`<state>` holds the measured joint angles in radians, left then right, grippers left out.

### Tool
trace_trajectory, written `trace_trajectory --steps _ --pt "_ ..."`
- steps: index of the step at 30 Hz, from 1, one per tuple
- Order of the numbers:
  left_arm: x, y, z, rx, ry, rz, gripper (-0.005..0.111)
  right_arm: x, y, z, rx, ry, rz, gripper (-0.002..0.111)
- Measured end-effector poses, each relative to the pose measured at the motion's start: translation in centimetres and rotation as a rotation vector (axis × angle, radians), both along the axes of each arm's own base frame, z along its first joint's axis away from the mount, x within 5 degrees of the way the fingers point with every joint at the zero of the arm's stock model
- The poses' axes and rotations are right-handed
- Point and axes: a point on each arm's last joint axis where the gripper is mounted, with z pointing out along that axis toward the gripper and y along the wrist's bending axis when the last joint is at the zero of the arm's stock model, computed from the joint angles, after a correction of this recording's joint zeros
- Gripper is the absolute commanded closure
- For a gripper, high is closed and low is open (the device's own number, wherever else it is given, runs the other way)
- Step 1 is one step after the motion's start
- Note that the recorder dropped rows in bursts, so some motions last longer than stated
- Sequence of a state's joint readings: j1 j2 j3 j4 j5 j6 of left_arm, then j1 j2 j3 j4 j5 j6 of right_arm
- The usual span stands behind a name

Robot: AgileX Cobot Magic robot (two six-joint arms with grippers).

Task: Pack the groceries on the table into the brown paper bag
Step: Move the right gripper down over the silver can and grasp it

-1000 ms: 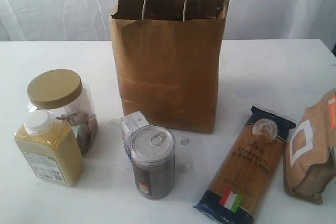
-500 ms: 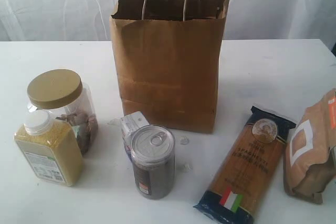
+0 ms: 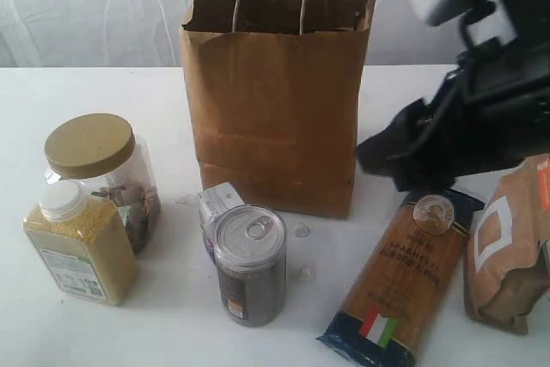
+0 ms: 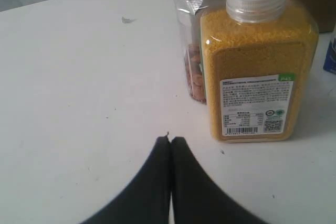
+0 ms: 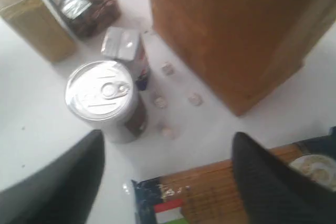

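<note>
The tall brown paper bag [image 3: 275,100] [image 5: 236,30] stands open at the back of the white table [image 3: 425,80]. A gold-lidded jar [image 3: 90,145] [image 4: 191,51] and a yellow grain bottle [image 3: 79,247] [image 4: 257,66] stand at the left. At the middle front, the small white-blue carton [image 3: 219,204] [image 5: 123,45] is behind the pull-tab can [image 3: 250,259] [image 5: 105,95]. The spaghetti pack [image 3: 408,272] [image 5: 210,192] and brown pouch [image 3: 511,247] lie at the right. My right gripper [image 3: 382,156] [image 5: 168,136] hangs open above the spaghetti pack's near end. My left gripper [image 4: 170,140] is shut and empty, short of the bottle.
Several tiny white pebble-like bits [image 3: 301,231] [image 5: 168,69] lie between the bag and the can. A white curtain [image 3: 94,6] hangs behind the table. The right arm's dark body [image 3: 490,83] fills the upper right of the exterior view.
The right arm has swung into the exterior view from the right and now hangs over the far end of the spaghetti pack. No grocery has moved.
</note>
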<state>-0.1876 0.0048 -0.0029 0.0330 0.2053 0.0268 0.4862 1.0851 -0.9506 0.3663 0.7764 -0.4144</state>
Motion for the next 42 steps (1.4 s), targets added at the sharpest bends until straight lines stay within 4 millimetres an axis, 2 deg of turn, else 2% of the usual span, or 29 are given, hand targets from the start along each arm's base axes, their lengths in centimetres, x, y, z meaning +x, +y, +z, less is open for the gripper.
trace_trajectory --steps 6,12,20,24,30,42 --pt "0.0 0.0 0.0 0.000 0.000 0.000 0.107 2.6 4.0 -3.3 -0.069 0.116 0.152 0.025" --pt "0.0 0.0 0.0 0.000 0.000 0.000 0.107 4.5 7.8 -6.0 -0.123 0.197 0.233 0.025" --pt "0.0 0.0 0.0 0.000 0.000 0.000 0.107 5.9 11.5 -8.1 -0.210 0.215 0.324 0.025" --pt "0.0 0.0 0.0 0.000 0.000 0.000 0.107 6.2 12.4 -9.0 -0.270 0.216 0.362 0.025" --pt "0.0 0.0 0.0 0.000 0.000 0.000 0.107 6.7 12.5 -9.7 -0.354 0.196 0.382 0.025" --pt "0.0 0.0 0.0 0.000 0.000 0.000 0.107 6.9 13.1 -9.9 -0.429 0.087 0.424 0.012"
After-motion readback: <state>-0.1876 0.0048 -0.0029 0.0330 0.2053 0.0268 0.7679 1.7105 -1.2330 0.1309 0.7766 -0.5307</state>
